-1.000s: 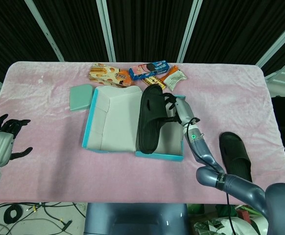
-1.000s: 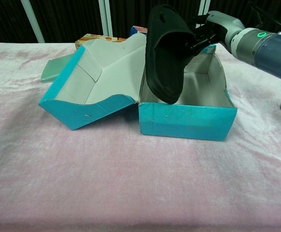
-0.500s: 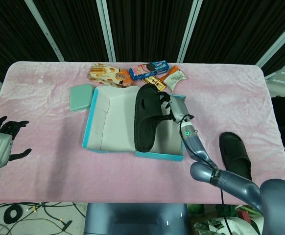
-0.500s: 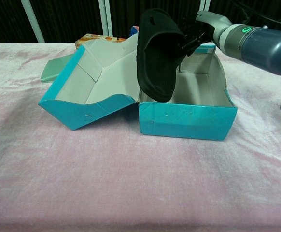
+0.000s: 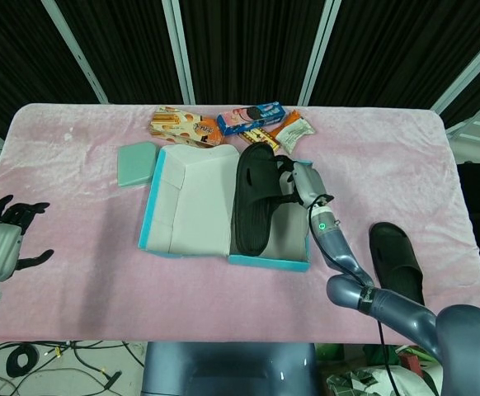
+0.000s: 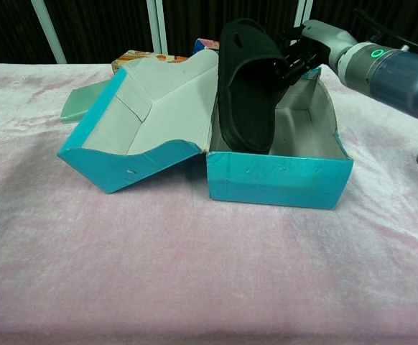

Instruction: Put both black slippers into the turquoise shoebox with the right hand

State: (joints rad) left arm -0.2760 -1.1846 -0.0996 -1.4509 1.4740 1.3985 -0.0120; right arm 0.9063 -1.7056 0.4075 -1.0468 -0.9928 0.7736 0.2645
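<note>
Right robot hand [image 6: 300, 49], above the far end of the turquoise shoebox [image 6: 281, 178], clamped on the strap of a black slipper [image 6: 248, 97] and holding it tilted, heel end lowered inside the box against the left wall, toe end raised above the rim. Probably held steep so the long sole clears the box walls before being laid flat; not yet released. Seen from the head camera, same slipper [image 5: 255, 196] lying lengthwise along the left side of the shoebox [image 5: 269, 262], leaving the right side bare, likely room for its mate. Box lid [image 5: 189, 202] folded open to the left, out of the way. Second black slipper [image 5: 396, 261] sole-down on the pink counter [image 5: 83, 206], well apart to the right of the box, near the right arm for the following pick. Left robot hand [image 5: 11, 233] idle at the counter's left edge, fingers spread, holding nothing. Beyond the box: biscuit boxes [image 5: 186, 125], snack packets [image 5: 294, 130], a pale green pad [image 5: 136, 163].
</note>
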